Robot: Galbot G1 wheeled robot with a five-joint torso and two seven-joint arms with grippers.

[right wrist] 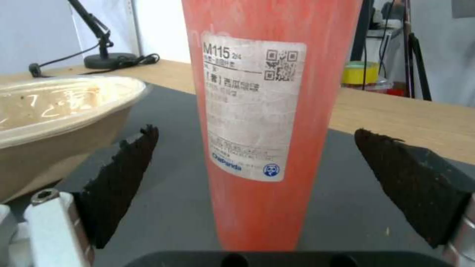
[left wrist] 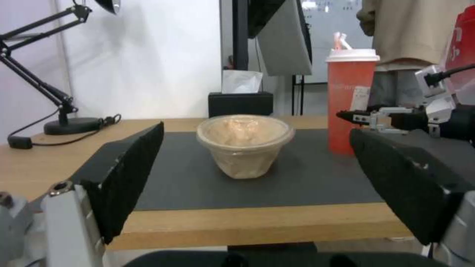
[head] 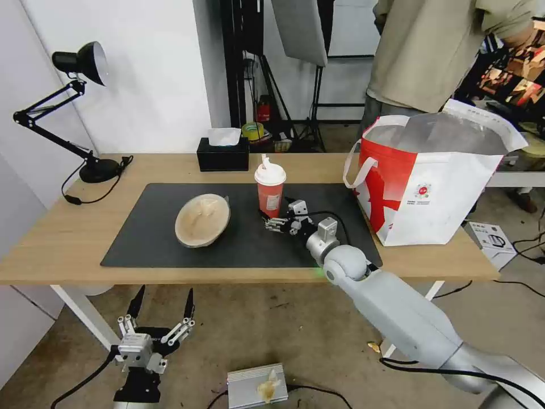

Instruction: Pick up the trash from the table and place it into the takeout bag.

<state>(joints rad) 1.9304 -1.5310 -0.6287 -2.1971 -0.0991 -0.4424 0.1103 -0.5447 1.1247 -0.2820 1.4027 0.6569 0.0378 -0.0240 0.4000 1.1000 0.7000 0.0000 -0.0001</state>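
The right gripper (head: 271,222) stands wide apart, the red cup (head: 270,189) upright on the dark mat (head: 142,233) just ahead, between its fingers yet untouched. The tan bowl (head: 202,220) sits beside it. The left gripper (head: 163,307) hangs spread below the table (head: 57,238), well apart from the takeout bag (head: 431,193).

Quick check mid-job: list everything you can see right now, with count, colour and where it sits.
Cup: one, red with white lid, upright on the mat near its middle.
Bowl: one, tan, on the mat, left of the cup.
Bag: one, white and red with foil lining, open, on the table's right end.
Mat: one, dark grey, on the table.
Table: one, light wood, white legs.
Tissue box: one, black, at the table's back edge.
Lamp: one, black, back left corner.
Metal box: one, silver, on the floor.
Right hand: open, at the cup's base, fingers either side.
Left hand: open, below the table's front edge.
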